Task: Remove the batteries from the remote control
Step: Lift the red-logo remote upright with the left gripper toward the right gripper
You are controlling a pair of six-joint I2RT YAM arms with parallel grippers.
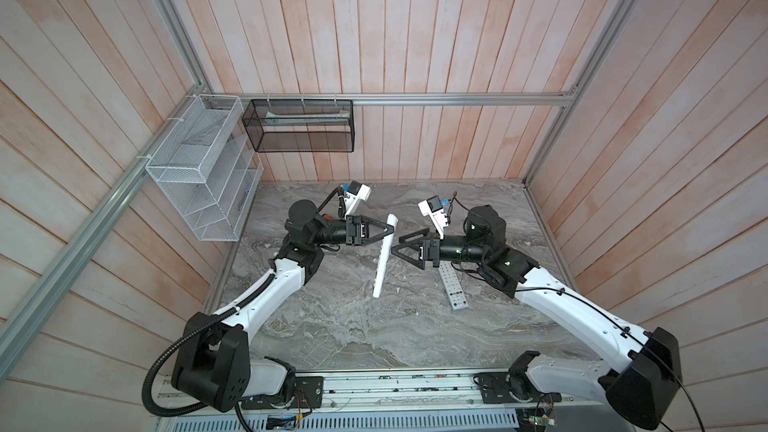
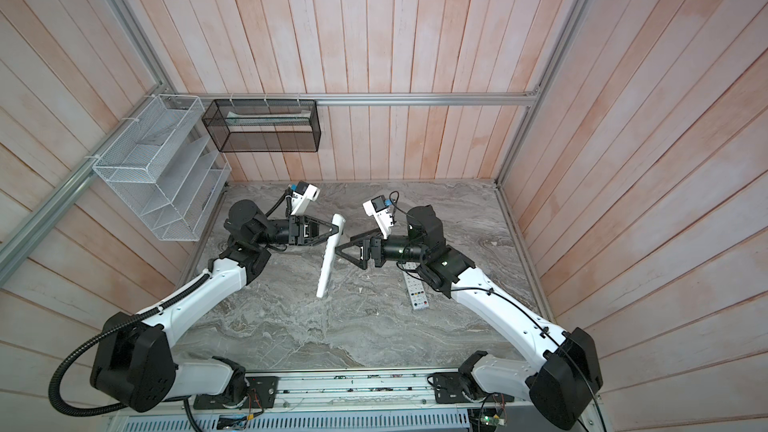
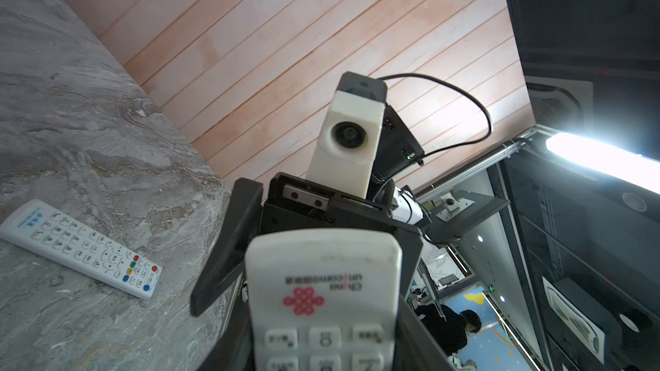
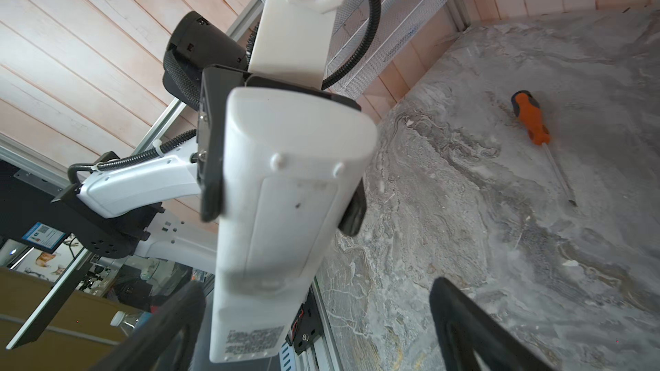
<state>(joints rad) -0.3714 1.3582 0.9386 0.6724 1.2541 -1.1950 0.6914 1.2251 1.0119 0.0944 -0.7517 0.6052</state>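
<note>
A white remote control (image 1: pixel 384 259) (image 2: pixel 330 259) hangs tilted above the marble table, and my left gripper (image 1: pixel 390 228) (image 2: pixel 337 228) is shut on it near its upper end. In the left wrist view its button face (image 3: pixel 323 280) sits between the left gripper (image 3: pixel 325 351) jaws. The right wrist view shows its back (image 4: pixel 285 208) with the cover in place, so the batteries are hidden. My right gripper (image 1: pixel 397 245) (image 2: pixel 344 245) (image 4: pixel 316 285) stands open beside the remote's middle. The remote is not between its fingers but near one of them, and I cannot tell if it touches.
A second white remote (image 1: pixel 453 286) (image 2: pixel 417 290) (image 3: pixel 82 248) lies face up on the table under the right arm. An orange-and-black screwdriver (image 4: pixel 532 119) lies on the table behind the left arm. A white wire rack (image 1: pixel 199 168) and a black mesh basket (image 1: pixel 299 126) hang on the walls.
</note>
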